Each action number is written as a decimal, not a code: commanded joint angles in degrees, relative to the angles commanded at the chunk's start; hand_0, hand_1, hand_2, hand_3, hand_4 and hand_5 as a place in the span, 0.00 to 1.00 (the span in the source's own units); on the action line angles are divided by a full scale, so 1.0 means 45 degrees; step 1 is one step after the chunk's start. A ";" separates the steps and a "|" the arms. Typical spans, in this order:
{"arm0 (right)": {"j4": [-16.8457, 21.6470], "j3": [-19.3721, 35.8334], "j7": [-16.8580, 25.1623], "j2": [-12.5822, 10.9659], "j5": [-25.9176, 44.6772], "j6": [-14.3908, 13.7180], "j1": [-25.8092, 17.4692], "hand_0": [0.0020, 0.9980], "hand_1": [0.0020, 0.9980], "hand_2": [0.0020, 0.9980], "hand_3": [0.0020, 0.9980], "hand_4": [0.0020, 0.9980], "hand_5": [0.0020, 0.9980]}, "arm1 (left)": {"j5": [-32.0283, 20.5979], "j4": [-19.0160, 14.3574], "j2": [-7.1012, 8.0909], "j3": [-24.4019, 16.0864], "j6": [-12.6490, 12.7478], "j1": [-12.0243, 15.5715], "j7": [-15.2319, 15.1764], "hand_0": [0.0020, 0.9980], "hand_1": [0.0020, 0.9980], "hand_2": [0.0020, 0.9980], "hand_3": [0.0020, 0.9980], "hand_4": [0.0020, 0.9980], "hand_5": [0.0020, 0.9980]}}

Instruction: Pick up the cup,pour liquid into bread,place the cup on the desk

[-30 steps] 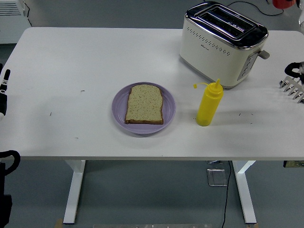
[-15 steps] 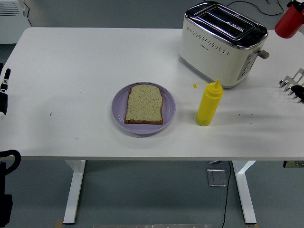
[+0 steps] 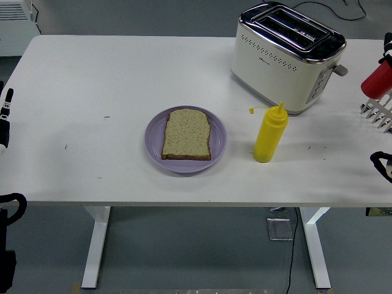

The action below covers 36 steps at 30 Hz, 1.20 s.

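A red cup (image 3: 375, 83) hangs at the far right edge, just above the table, with something dark (image 3: 388, 44) over its top; the picture's edge cuts off who or what holds it. Directly below the cup, a silver thing with prongs lies on the table. A slice of brown bread (image 3: 187, 133) lies on a purple plate (image 3: 217, 151) in the middle of the table. My left arm (image 3: 5, 119) rests at the left edge.
A yellow squeeze bottle (image 3: 269, 135) stands right of the plate. A cream and chrome toaster (image 3: 288, 55) sits at the back right. A black part of my right arm (image 3: 383, 165) curls in at the right edge near the table front.
The red cup has come down from the top right corner to just above the silver thing with prongs. A black arm part has appeared at the lower right edge.
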 joint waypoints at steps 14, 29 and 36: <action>-0.0422 -0.2126 0.1465 0.0272 -0.1199 -0.0470 -0.0807 0.11 0.16 0.28 0.33 0.50 0.00 | 0.0001 -0.0006 0.0012 0.0032 -0.0002 -0.0021 -0.0005 0.79 0.75 0.74 0.70 0.51 1.00; -0.1288 -0.3839 0.2490 0.0569 -0.0227 -0.0317 -0.0572 0.11 0.16 0.28 0.33 0.48 0.00 | 0.0002 0.0004 -0.0003 0.0059 -0.0003 -0.0012 -0.0012 0.80 0.75 0.74 0.70 0.51 0.99; -0.1653 -0.4081 0.2606 0.0838 0.0139 -0.0172 -0.0404 0.11 0.16 0.28 0.33 0.48 0.00 | 0.0003 0.0013 -0.0010 0.0109 0.0007 0.0000 -0.0017 0.80 0.75 0.74 0.70 0.51 1.00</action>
